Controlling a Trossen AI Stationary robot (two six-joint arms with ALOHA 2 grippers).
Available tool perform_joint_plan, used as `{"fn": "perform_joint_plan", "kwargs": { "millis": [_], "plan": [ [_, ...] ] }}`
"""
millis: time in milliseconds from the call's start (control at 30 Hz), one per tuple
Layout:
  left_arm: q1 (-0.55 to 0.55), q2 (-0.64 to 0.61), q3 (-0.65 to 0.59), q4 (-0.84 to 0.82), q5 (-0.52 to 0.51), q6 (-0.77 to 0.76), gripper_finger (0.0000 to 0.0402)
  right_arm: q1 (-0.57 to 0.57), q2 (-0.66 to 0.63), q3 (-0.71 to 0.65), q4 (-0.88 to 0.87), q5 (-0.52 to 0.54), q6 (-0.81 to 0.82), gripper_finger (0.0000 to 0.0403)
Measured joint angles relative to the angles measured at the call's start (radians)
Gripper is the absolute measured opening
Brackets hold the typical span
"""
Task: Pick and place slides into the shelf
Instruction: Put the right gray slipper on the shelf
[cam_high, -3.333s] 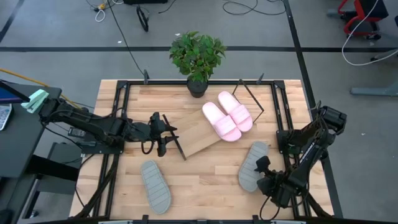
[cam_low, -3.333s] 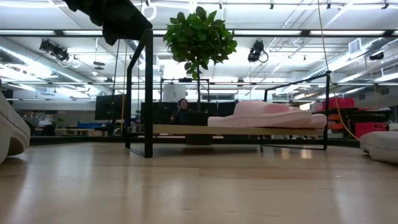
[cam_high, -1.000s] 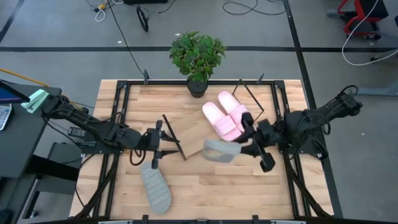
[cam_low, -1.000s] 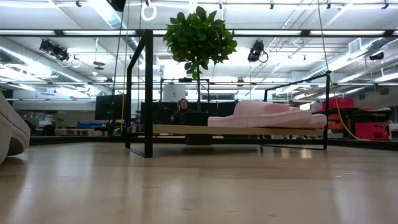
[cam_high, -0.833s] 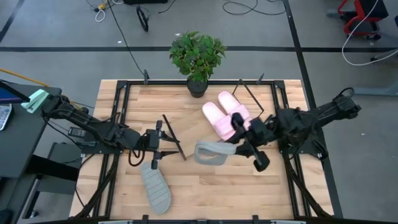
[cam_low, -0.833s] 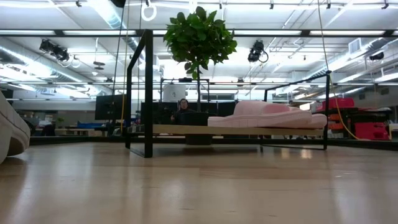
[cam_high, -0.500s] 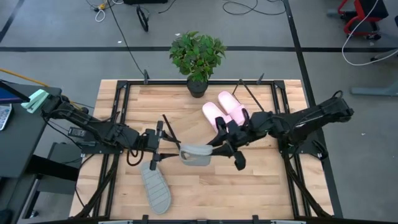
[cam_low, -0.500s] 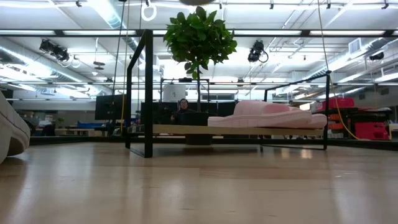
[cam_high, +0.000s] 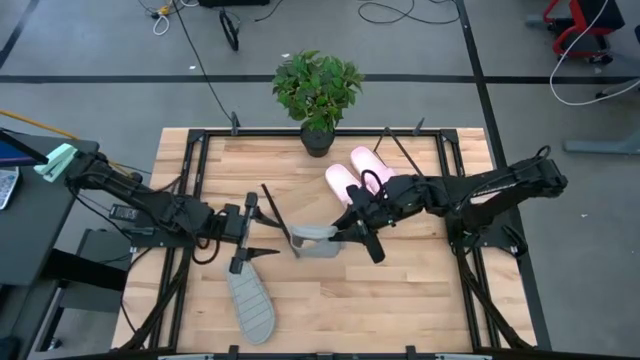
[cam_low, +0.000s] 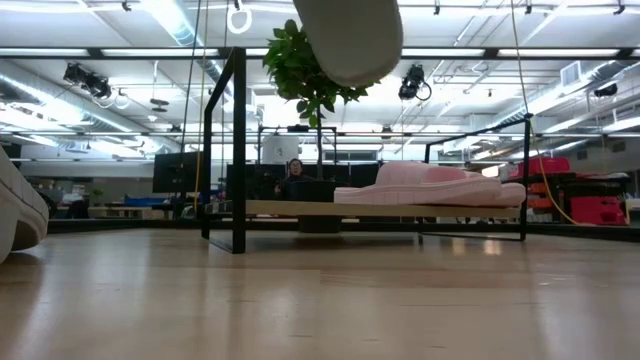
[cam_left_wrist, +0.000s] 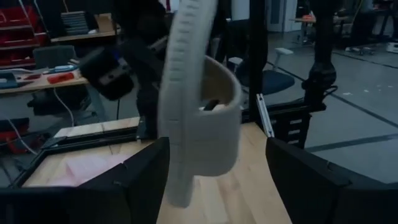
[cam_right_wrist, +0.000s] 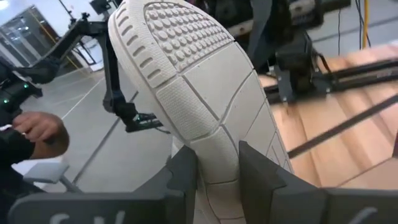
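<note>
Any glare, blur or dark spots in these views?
Low view: ceiling strip lights glare, tabletop reflects them. Left wrist view: dim, grey slide soft and close. Right wrist view: sole tread sharp, background softer. High view: evenly lit.

**Foam, wood and metal: how the surfaces look**

The grey foam slide held in the air (cam_right_wrist: 205, 118) is matt; its sole has small raised dots at the front and fine grooves lower down, and its broad strap (cam_left_wrist: 217, 118) looks smooth. The pale pink foam slides (cam_high: 362, 178) are matt and soft-looking. The light-wood shelf board (cam_high: 300, 215) has a plain dull finish on thin black metal wire (cam_low: 238, 150). The wooden plank tabletop (cam_low: 320, 300) reflects light with a mild gloss.
</note>
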Motion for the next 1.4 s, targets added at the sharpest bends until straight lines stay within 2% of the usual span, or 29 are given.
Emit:
{"fn": "perform_joint_plan", "kwargs": {
  "millis": [300, 500, 700, 833, 1100, 1233, 1400],
  "plan": [
    [0.003, -0.031, 0.008, -0.077, 0.005, -0.019, 0.0279, -0.032, 0.018, 0.0, -0.042, -0.012, 0.06, 0.0089],
    [0.006, -0.022, 0.081, -0.162, 0.011, -0.035, 0.0284, -0.054, 0.05, 0.0, -0.031, -0.046, 0.072, 0.0089],
    [0.062, -0.016, 0.129, -0.229, 0.016, -0.062, 0.0284, -0.062, 0.075, 0.0, 0.033, -0.079, 0.084, 0.0089],
    [0.098, 0.011, 0.138, -0.222, 0.078, -0.087, 0.0284, -0.062, 0.079, 0.0, 0.034, -0.082, 0.084, 0.0089],
    [0.137, 0.106, 0.138, -0.162, 0.139, -0.089, 0.0284, -0.065, 0.079, 0.0, 0.036, -0.083, 0.084, 0.0089],
    [0.146, 0.138, 0.138, -0.092, 0.16, -0.08, 0.0284, -0.065, 0.079, 0.0, 0.036, -0.085, 0.083, 0.0088],
    [0.171, 0.142, 0.138, -0.085, 0.162, -0.08, 0.0283, -0.065, 0.079, 0.0, 0.027, -0.094, 0.083, 0.0088]
  ]
}}
